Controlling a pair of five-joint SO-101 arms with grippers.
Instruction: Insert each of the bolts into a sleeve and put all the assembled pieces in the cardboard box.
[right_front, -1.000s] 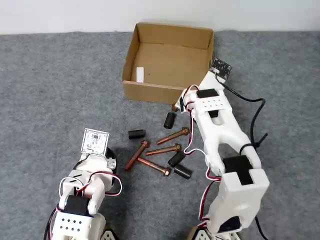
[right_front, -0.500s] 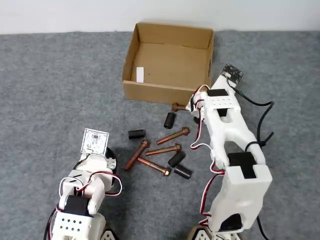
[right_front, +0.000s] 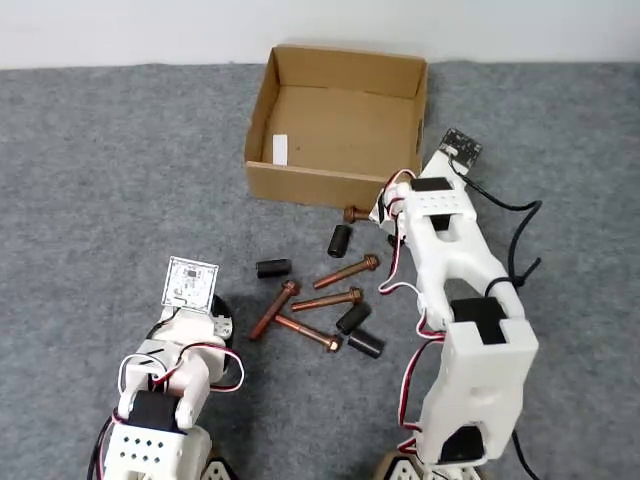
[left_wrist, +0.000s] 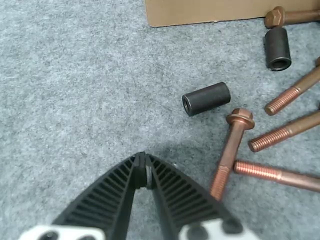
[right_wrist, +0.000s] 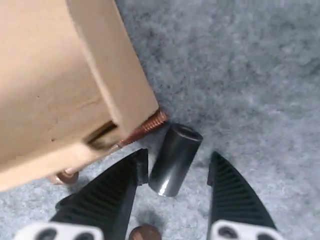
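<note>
One black sleeve (right_wrist: 175, 157) on its side, lengthwise between open right jaws; left jaws closed, empty.

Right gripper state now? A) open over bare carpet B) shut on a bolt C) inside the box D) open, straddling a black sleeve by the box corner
D: the right wrist view shows the right gripper open, with a black sleeve lying between its fingers, beside a corner of the cardboard box.
</note>
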